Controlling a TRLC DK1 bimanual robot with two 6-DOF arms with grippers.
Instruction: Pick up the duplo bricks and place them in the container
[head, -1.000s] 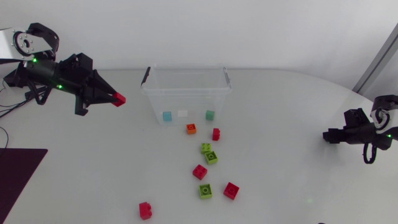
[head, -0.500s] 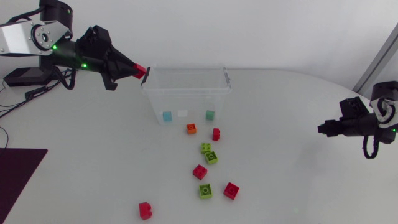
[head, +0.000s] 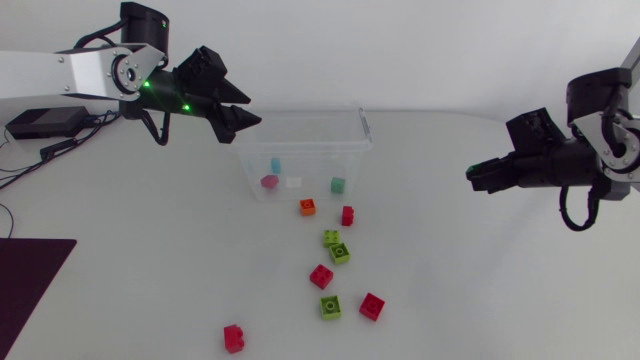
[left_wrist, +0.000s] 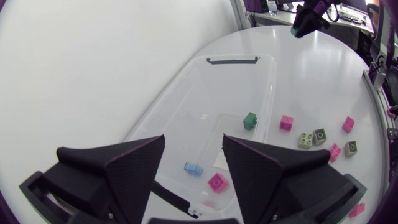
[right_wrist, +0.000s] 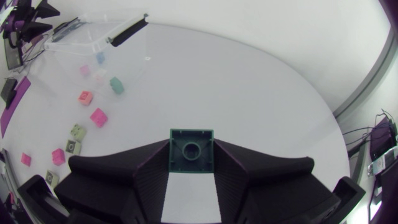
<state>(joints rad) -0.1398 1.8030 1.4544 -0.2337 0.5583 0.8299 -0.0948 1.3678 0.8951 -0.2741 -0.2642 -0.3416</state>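
Left wrist view: container (left_wrist: 163, 102), blue brick (left_wrist: 193, 168), pink brick (left_wrist: 216, 182), green brick (left_wrist: 250, 120) seemingly inside.

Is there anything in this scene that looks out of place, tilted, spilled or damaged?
Nothing stands out. The container stands upright, the loose bricks lie scattered on the table beside it, and the right tool holds a green brick squarely.

A white table (head: 470, 290) carries a clear plastic container (head: 366, 130). Scattered in front of the container lie an orange brick (head: 308, 207), four red bricks (head: 347, 215) and three green bricks (head: 330, 306).
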